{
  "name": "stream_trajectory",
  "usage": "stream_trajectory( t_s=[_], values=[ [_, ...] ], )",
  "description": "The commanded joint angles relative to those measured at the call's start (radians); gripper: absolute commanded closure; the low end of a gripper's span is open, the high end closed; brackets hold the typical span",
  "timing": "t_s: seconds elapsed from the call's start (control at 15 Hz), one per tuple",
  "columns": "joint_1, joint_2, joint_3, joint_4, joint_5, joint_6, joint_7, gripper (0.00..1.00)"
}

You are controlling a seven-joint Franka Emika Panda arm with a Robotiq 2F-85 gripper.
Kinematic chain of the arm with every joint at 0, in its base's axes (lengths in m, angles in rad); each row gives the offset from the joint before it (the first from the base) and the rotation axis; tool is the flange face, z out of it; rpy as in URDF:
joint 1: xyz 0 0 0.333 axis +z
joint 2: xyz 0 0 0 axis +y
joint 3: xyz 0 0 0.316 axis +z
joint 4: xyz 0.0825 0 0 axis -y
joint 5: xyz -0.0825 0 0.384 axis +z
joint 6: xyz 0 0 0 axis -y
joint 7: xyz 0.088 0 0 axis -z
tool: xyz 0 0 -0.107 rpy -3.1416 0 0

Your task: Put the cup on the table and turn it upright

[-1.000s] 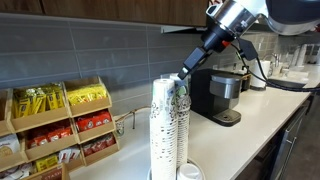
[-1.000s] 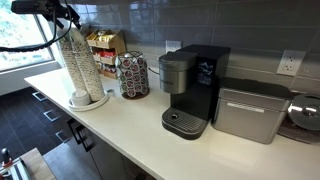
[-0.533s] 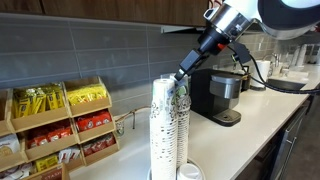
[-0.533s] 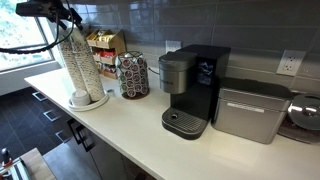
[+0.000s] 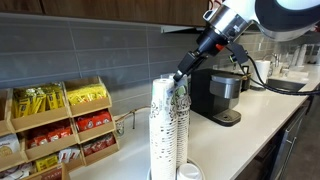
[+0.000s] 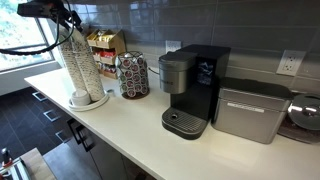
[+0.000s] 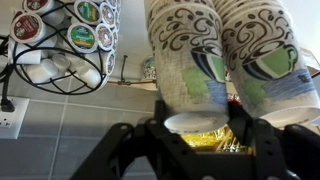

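Wrist view: cup [image 7: 188, 72] between jaws

Table [image 6: 130, 128]: long off-white countertop with a straight front edge, seen in both exterior views.
Tray [image 6: 100, 101]: round and white, set near one end of the surface.
Cup stacks [image 6: 80, 65]: tall columns of nested patterned paper cups, stood on the tray.
Snack rack [image 5: 60, 125]: wooden, stocked, placed at the back behind the stacks.
Pod carousel [image 6: 132, 75]: wire, filled with pods, just beside the tray.
Coffee machine [image 6: 192, 90]: black, set mid-counter, apart from the carousel.
Metal appliance [image 6: 250, 112]: brushed silver box just beside the coffee machine; type not determined.
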Motion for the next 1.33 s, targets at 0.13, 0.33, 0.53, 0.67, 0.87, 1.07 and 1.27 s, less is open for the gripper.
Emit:
stream_trajectory(
  t_s=[0.13,0.33,0.53,0.67,0.87,1.07,1.27],
  values=[
    [0.008,-0.022,-0.002,0.008,0.020,0.025,0.012,0.61],
    [0.002,-0.041,0.004,0.038,0.005,0.016,0.017,0.61],
    [-0.011,-0.059,0.011,0.076,-0.015,0.004,0.025,0.61],
    [-0.022,-0.073,0.017,0.104,-0.032,-0.002,0.032,0.61],
    [-0.048,-0.090,0.029,0.154,-0.073,-0.011,0.043,0.61],
    [-0.088,-0.105,0.047,0.201,-0.137,-0.030,0.070,0.61],
    [-0.124,-0.118,0.063,0.239,-0.207,-0.081,0.080,0.61]
  ],
)
